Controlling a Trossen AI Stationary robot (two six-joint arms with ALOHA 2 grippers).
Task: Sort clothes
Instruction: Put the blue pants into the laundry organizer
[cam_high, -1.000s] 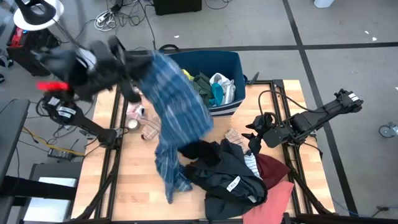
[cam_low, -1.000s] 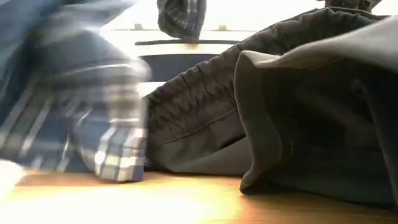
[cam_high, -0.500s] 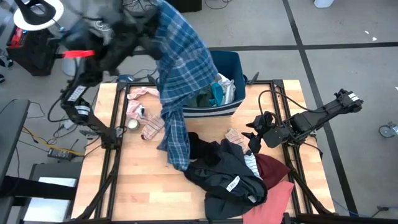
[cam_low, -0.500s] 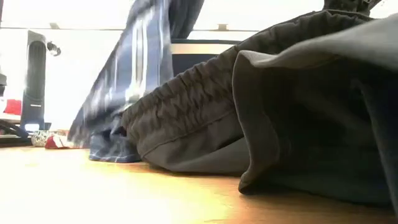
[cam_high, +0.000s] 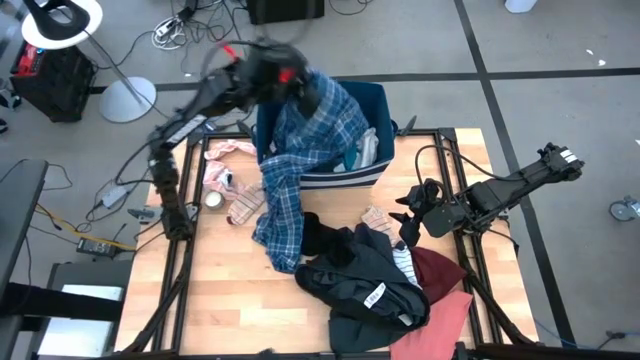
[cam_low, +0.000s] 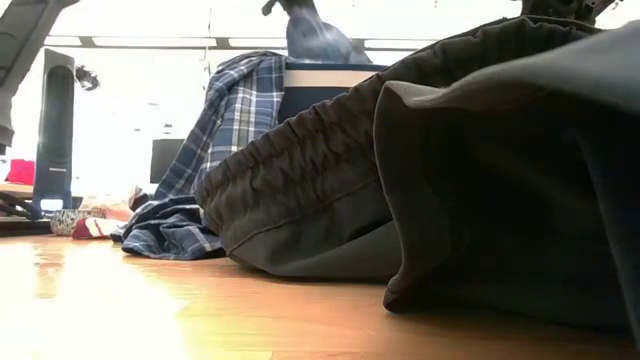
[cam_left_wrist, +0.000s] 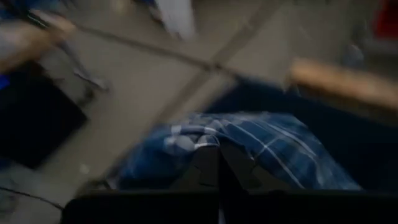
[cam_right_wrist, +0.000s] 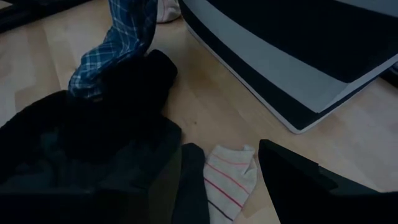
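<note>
My left gripper (cam_high: 300, 88) is over the navy bin (cam_high: 376, 100) at the table's far side, shut on the blue plaid shirt (cam_high: 300, 150). The shirt lies partly in the bin and drapes over the bin's near left wall; its lower end (cam_high: 280, 240) lies on the table. My right gripper (cam_high: 410, 225) is open and empty at the right, well above a striped sock (cam_right_wrist: 227, 180). Black and dark grey garments (cam_high: 365, 275) are piled near the front, with maroon (cam_high: 440, 268) and salmon pink (cam_high: 445, 318) pieces beside them. My left gripper pinches a bunched upper part of the plaid shirt (cam_left_wrist: 214, 140) between its two shut fingers, coming from above over the bin. One layer or several, I cannot tell. The shirt hangs slack below the fingers, over the bin's wall, its lower end on the table.
The bin holds green and teal-white garments (cam_high: 345, 145). Pink pieces (cam_high: 225, 175) and small items lie on the table's left part. Another striped sock (cam_high: 378, 218) lies beside the pile. The dark pile fills most of the low view (cam_low: 450, 170).
My left gripper has swung from the table's left toward the far right and come down over the bin with the plaid shirt. The shirt's upper part now rests in and over the bin; its lower end has slid along the table toward the bin.
</note>
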